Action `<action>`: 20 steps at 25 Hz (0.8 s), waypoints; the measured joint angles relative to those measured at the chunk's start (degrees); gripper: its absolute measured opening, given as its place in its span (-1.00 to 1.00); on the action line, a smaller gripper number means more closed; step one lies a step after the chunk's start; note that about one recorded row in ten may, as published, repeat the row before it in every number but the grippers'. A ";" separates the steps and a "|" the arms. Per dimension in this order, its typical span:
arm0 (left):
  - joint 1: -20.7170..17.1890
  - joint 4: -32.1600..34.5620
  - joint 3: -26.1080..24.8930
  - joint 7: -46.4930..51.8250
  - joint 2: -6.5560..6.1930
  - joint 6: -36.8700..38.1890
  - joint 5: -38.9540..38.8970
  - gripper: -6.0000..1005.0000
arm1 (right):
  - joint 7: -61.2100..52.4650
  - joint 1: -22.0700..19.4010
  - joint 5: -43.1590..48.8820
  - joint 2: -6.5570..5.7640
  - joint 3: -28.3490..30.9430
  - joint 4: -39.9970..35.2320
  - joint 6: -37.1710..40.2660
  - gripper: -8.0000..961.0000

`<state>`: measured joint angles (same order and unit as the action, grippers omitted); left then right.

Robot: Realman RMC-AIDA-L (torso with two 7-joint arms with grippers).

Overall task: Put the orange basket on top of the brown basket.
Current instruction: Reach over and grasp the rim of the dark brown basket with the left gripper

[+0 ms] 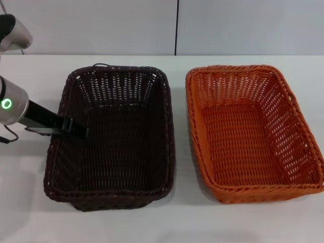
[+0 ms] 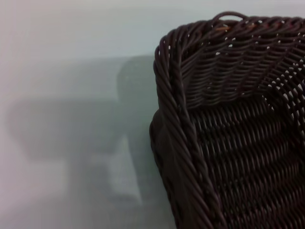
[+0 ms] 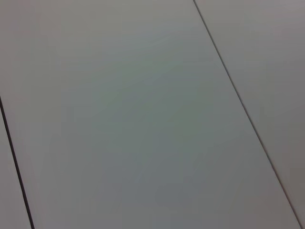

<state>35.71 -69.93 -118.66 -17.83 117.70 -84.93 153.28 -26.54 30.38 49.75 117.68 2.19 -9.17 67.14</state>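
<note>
Here the left pincer point(image 1: 76, 130) sits at the left rim of the brown basket point(image 1: 114, 167), dark fingers reaching over the braided edge; whether they are apart or clamped on the rim, cannot tell. Left wrist view shows just a corner of that brown basket, rim close up, white counter point(image 2: 71, 71) beside it. The orange basket point(image 1: 253, 177) stands on the counter well to the far side of the brown one from the pincer, near it but not touching, upright, nothing in it. Right pincer is not in view; its wrist camera shows only plain grey panels point(image 3: 143, 119) with seams.

Judgement: stacking not begun, orange basket untouched.

Risks: the left arm is at the wrong basket for the task; if it pulls or lifts the brown rim, the brown basket may slide or tip and spoil the target. Openwork weave may snag a fingertip. A one-edge grip on the orange basket could let it tilt and land skewed.
</note>
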 joint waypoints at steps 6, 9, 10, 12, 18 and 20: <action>-0.32 0.26 -0.06 -0.25 -0.09 0.82 0.00 0.45 | 0.00 -0.10 0.00 0.00 0.03 0.03 -0.02 0.42; -0.32 0.21 -0.25 -0.26 -0.11 0.75 0.00 0.29 | 0.00 -0.15 0.00 0.00 0.09 0.03 -0.07 0.42; -0.28 0.22 -0.26 -0.26 -0.10 0.72 0.00 0.24 | 0.00 -0.15 0.00 0.00 0.10 0.02 -0.07 0.42; -0.21 0.31 -0.26 -0.27 -0.10 0.63 0.00 0.09 | 0.00 -0.16 0.00 0.00 0.09 -0.08 -0.09 0.41; -0.19 0.32 -0.22 -0.27 -0.13 0.43 0.00 -0.40 | 0.00 -0.40 0.00 0.00 0.14 -0.13 -0.09 0.41; -0.19 0.32 -0.22 -0.27 -0.13 0.43 0.00 -0.57 | 0.00 -0.50 0.00 0.00 0.18 -0.11 -0.09 0.41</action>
<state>35.52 -69.61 -118.87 -18.11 117.57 -84.51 153.29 -26.54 29.89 49.75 117.68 2.38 -9.28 67.05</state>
